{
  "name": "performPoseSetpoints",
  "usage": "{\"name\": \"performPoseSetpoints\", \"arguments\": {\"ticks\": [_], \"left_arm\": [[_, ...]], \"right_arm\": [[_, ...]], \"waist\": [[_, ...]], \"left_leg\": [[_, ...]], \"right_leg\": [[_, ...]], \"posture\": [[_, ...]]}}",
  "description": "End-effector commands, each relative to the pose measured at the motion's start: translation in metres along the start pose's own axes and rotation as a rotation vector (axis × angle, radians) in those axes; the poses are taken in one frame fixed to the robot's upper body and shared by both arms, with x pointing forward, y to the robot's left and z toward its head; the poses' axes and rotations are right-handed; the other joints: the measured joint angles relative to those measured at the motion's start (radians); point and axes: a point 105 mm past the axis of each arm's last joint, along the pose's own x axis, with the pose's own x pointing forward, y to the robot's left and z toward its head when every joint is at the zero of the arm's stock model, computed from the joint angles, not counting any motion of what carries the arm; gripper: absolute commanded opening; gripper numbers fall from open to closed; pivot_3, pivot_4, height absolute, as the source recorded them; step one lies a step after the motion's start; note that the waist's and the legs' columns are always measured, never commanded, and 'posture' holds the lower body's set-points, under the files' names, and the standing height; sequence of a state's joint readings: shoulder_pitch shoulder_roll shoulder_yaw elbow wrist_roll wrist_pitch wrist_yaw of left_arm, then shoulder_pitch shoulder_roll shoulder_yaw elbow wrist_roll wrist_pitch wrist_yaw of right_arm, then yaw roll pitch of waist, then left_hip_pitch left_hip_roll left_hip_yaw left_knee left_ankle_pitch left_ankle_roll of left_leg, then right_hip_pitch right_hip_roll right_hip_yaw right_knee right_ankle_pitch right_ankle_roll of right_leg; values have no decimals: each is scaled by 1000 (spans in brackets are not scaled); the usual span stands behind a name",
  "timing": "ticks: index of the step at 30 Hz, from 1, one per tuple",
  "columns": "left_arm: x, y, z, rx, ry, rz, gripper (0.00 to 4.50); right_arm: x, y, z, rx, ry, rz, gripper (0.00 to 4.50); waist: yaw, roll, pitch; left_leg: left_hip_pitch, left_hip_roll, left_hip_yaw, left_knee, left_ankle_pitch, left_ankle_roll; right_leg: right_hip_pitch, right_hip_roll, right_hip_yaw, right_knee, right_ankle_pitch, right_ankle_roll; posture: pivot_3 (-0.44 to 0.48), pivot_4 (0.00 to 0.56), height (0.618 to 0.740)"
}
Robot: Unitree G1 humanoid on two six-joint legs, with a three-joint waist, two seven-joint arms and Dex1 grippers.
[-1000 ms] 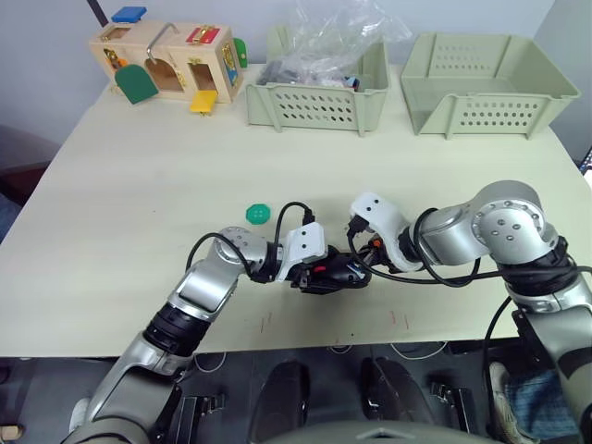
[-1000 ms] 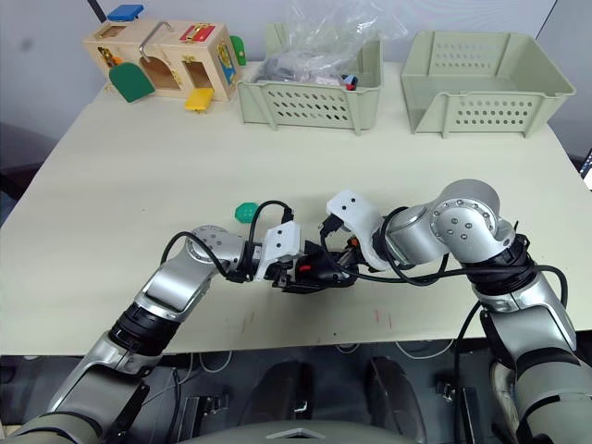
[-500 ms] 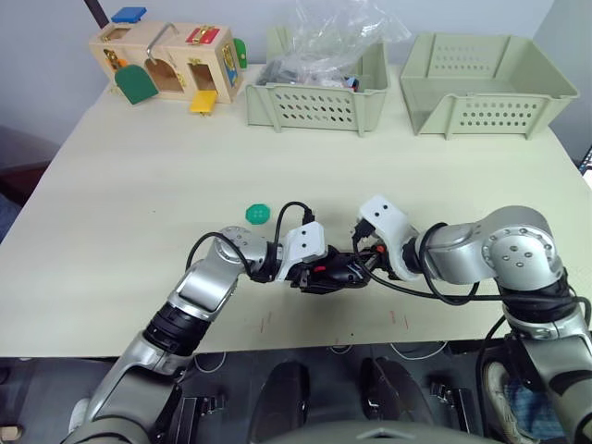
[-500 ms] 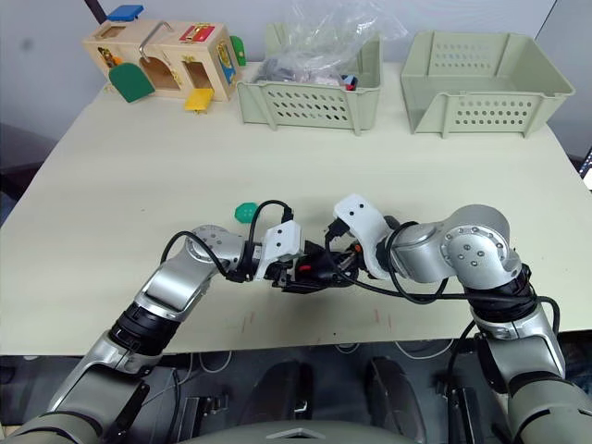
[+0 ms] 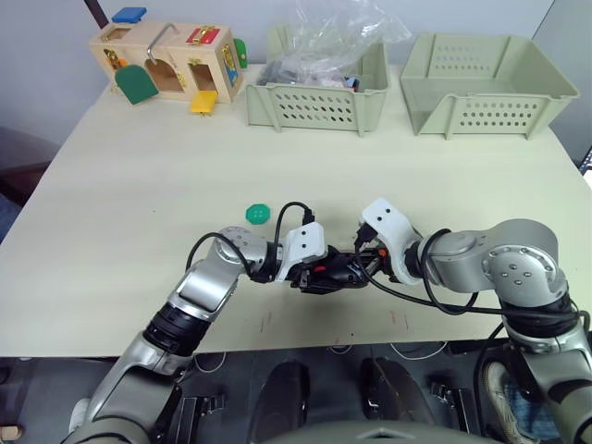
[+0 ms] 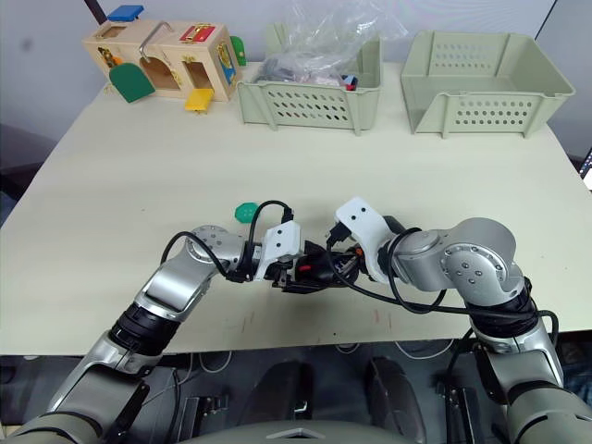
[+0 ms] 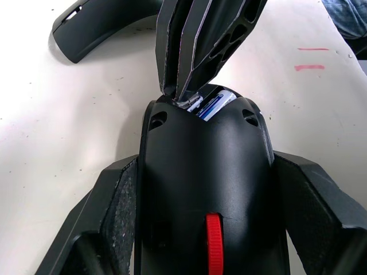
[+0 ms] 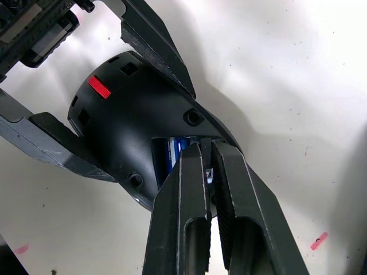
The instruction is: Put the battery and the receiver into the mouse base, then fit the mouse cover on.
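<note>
**Battery seated, receiver going in, cover waiting**

While the left gripper (image 7: pixel 206 240) is clamping the mouse base (image 7: pixel 206 189) from both sides near the lower centre of the head views, the right gripper (image 8: pixel 207 172) is poking its closed fingertips into the open rear recess. Its two fingers are pressing together on something small and pale that I am taking for the receiver, though it is too tiny to be sure. The battery (image 7: pixel 217 105) is already lying in its slot inside the base, its blue-and-silver end peeking out just beside those fingertips.

So one part is looking done, and the receiver is apparently being seated right now. The mouse cover (image 7: pixel 100 26) is lying untouched on the table (image 5: pixel 139 185), near the base at the upper left of the left wrist view, so fitting it on is still waiting. A green disc (image 5: pixel 258 215) is sitting above and left of the grippers.
</note>
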State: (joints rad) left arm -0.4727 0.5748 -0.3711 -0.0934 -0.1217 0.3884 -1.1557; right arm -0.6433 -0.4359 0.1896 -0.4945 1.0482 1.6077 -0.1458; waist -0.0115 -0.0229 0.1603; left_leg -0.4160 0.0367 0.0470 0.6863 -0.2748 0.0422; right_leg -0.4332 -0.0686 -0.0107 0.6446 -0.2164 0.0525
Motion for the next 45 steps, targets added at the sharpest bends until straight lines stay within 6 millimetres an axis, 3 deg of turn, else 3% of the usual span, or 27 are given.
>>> {"name": "performPoseSetpoints", "arguments": {"ticks": [1,32,45], "left_arm": [[-1,0,0,9,-8,-2,2956],[-2,0,9,9,-15,1,2956],[-1,0,7,11,-13,2,2956]], "right_arm": [[-5,0,3,-23,-47,-13,0],[-3,-3,-31,-139,-10,4,0],[-5,-1,-31,-146,83,27,0]], "waist": [[0,0,0],[3,0,0],[3,0,0]], "left_leg": [[0,0,0,0,0,0],[1,0,0,0,0,0],[1,0,0,1,0,0]], "right_leg": [[0,0,0,0,0,0],[1,0,0,0,0,0],[1,0,0,0,0,0]], "posture": [[0,150,740],[0,150,740],[0,150,740]]}}
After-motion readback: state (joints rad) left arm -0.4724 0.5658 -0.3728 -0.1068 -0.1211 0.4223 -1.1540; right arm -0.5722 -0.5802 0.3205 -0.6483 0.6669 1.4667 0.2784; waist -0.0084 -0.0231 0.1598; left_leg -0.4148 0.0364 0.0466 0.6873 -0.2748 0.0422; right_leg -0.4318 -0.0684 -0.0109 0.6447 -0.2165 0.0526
